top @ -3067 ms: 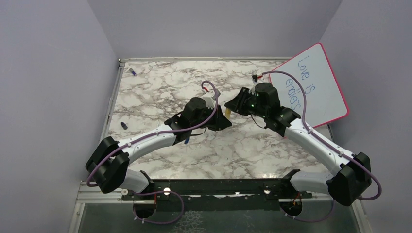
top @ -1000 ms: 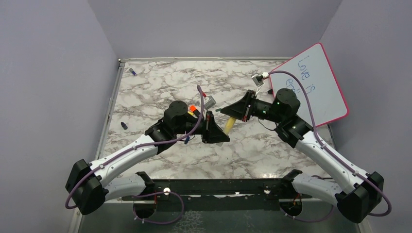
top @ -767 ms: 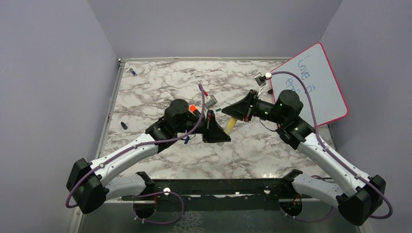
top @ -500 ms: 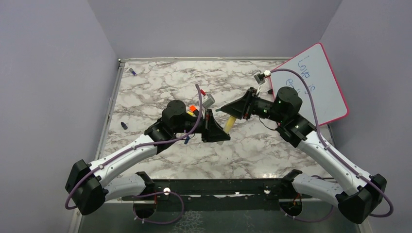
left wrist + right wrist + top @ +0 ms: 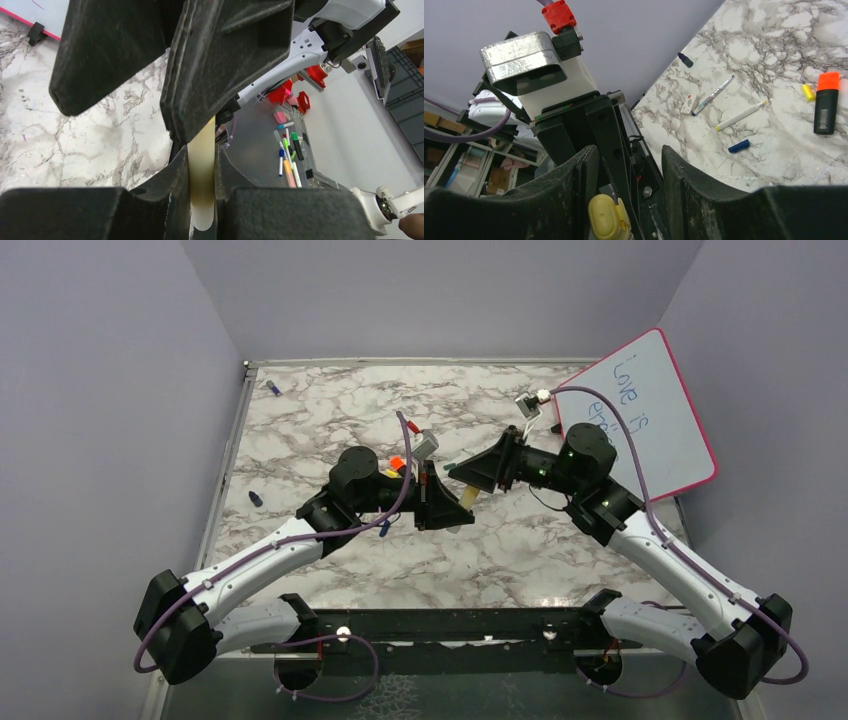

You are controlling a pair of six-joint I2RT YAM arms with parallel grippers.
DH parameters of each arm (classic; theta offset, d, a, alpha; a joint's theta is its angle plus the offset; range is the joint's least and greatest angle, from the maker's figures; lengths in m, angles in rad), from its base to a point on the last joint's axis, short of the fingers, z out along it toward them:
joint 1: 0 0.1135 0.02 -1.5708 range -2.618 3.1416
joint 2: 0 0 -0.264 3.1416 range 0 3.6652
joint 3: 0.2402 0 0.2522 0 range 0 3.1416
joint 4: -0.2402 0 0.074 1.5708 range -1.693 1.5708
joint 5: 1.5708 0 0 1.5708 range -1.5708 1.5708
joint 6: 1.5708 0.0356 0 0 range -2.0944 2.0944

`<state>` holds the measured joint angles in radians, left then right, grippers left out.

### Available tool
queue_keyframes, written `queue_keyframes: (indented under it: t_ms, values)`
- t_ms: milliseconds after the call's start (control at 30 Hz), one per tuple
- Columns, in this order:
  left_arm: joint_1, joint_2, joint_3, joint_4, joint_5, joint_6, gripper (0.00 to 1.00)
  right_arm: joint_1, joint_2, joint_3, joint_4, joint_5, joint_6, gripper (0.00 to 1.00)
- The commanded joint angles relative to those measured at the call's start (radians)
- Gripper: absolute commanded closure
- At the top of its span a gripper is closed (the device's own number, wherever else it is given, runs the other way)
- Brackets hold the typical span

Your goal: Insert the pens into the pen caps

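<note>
Pinching the yellow pen (image 5: 202, 145) above mid-table in narrow left gripper (image 5: 202, 175), right gripper (image 5: 630, 157) parted around its end; risking a half-seated cap (image 5: 606, 222) snagging a finger and pulling off

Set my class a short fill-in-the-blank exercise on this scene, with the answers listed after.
The left gripper is shut on a pale ___ pen.
The right gripper has its jaws ___.
The black highlighter has an ___ end.
The whiteboard has a ___ frame.
Answers: yellow; open; orange; pink.
</note>
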<state>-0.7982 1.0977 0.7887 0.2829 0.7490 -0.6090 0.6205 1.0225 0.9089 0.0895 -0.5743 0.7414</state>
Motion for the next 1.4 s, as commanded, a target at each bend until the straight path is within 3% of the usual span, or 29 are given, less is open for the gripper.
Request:
queue_keyframes:
  t_ms: [0, 100, 233, 367, 633, 900, 1233, 1367]
  values:
    - [0.004, -0.014, 0.009, 0.053, -0.016, 0.003, 1.0, 0.006, -0.021, -0.041, 0.089, -0.055, 0.045, 0.48]
    - [0.004, -0.022, 0.012, 0.062, -0.011, 0.001, 1.0, 0.007, -0.028, -0.069, 0.113, -0.057, 0.068, 0.58]
    - [0.004, -0.024, 0.018, 0.077, 0.002, -0.012, 1.0, 0.006, -0.03, -0.105, 0.157, -0.084, 0.094, 0.84]
    - [0.004, -0.022, 0.063, 0.099, -0.013, -0.032, 1.0, 0.006, -0.016, -0.15, 0.218, -0.162, 0.121, 0.98]
    - [0.004, 0.003, 0.172, 0.13, -0.117, -0.038, 1.0, 0.006, -0.026, -0.228, 0.337, -0.29, 0.166, 0.99]
    - [0.004, 0.065, 0.321, 0.148, -0.102, 0.033, 1.0, 0.006, -0.014, -0.3, 0.56, -0.397, 0.248, 0.99]
    - [0.014, 0.085, 0.346, 0.139, -0.091, 0.065, 1.0, 0.006, -0.037, -0.312, 0.532, -0.39, 0.24, 0.99]
    - [0.057, 0.053, 0.333, 0.065, -0.11, 0.074, 1.0, 0.007, -0.044, -0.275, 0.4, -0.374, 0.184, 0.99]
